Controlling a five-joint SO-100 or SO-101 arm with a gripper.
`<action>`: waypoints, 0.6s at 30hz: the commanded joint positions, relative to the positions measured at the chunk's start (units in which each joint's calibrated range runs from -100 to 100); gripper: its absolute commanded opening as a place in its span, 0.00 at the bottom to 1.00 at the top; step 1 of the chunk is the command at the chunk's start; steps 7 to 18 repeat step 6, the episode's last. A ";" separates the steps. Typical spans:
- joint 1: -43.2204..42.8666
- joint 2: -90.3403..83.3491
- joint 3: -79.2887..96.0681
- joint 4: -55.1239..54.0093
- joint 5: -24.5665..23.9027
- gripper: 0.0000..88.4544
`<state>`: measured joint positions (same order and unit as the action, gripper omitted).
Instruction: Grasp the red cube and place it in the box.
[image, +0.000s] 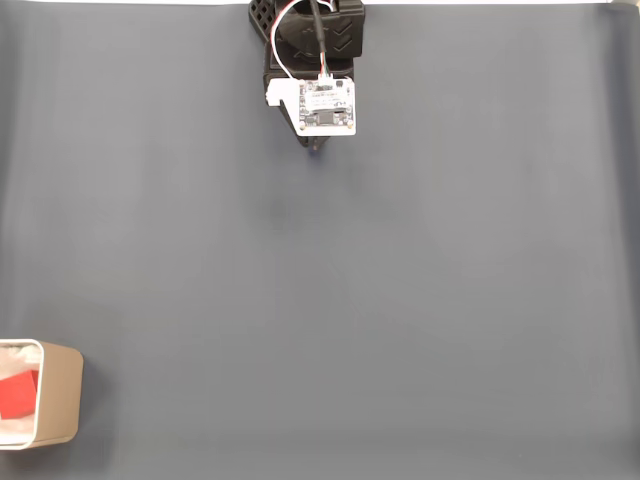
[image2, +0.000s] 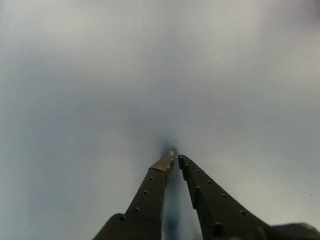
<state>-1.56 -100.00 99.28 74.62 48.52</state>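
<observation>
So the gripper has its 2 fingers nearly together, tips almost touching with just a sliver of a gap, and there's nothing between them. In the wrist view the tips point down at bare grey table, close to it or maybe just touching, can't tell which. In the fixed view the arm sits folded up at the middle of the table's top edge.

The red cube is already inside the box, way over at the table's bottom-left corner, partly cut off by the picture edge. Looks to me like the job's basically done, so the smart move is just parking the arm gently, no swinging near that box.
</observation>
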 joint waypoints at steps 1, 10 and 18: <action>0.00 0.09 0.54 1.20 0.24 0.00; 0.00 0.09 0.54 1.20 0.24 0.00; 0.00 0.09 0.54 1.20 0.24 0.00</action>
